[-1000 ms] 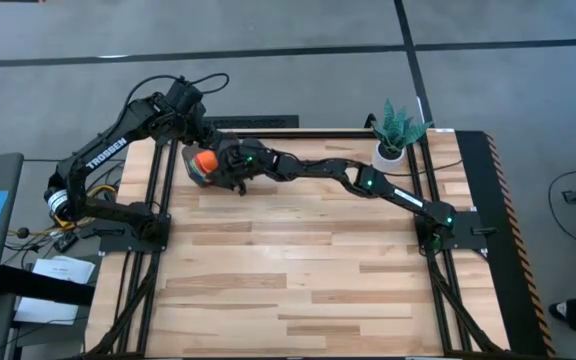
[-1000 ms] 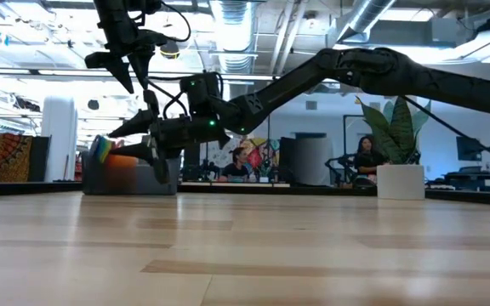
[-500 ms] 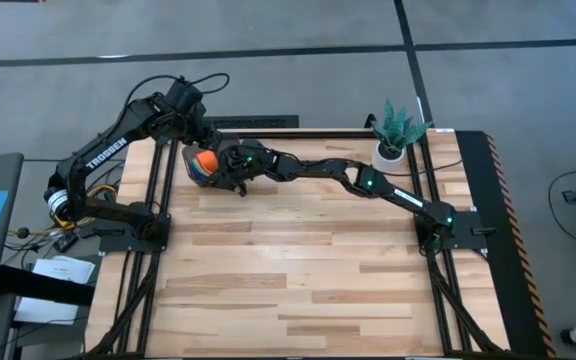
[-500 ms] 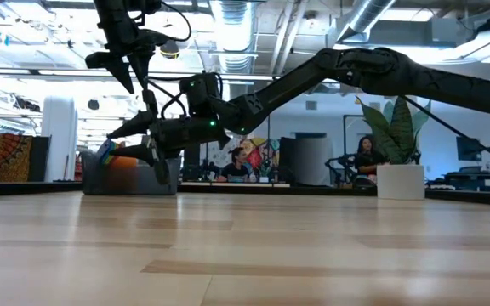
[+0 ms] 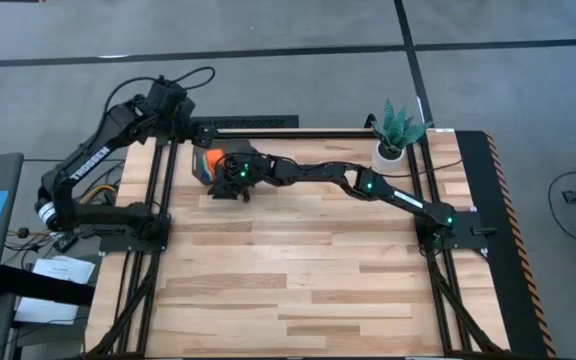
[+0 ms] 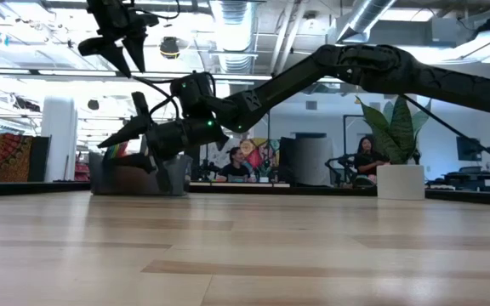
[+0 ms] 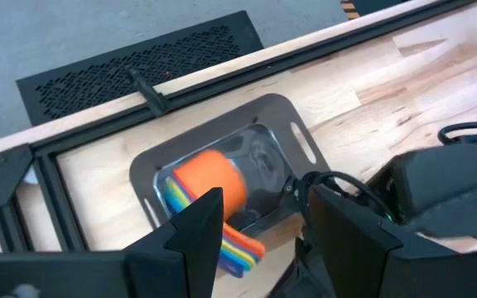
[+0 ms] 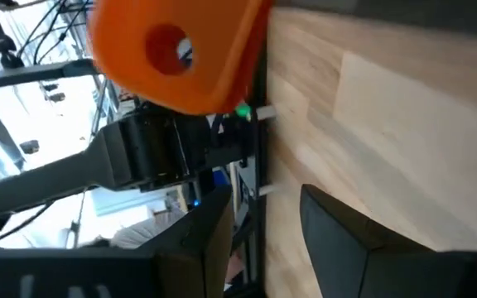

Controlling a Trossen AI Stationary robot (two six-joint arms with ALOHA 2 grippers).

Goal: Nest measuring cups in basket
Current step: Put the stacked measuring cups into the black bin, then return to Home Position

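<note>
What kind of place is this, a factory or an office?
Probably an open-plan lab or office workspace. The wooden table sits on a grey floor, exposed pipes and ducts run along the ceiling, and people sit at desks in the room behind. A potted plant decorates one table corner.

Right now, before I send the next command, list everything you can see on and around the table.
measuring cups: one nested stack, orange outermost with rainbow-coloured handles fanned out, lying tipped inside the basket.
basket: one, dark grey, far left corner of the table.
plant pot: one, white with a green plant, far right edge.
table: one, light wood on a black frame.
people: two, seated in the room behind.
left gripper: raised above and beyond the basket, fingers apart, empty.
right gripper: at the basket's near edge beside the stack, fingers apart, empty.
</note>
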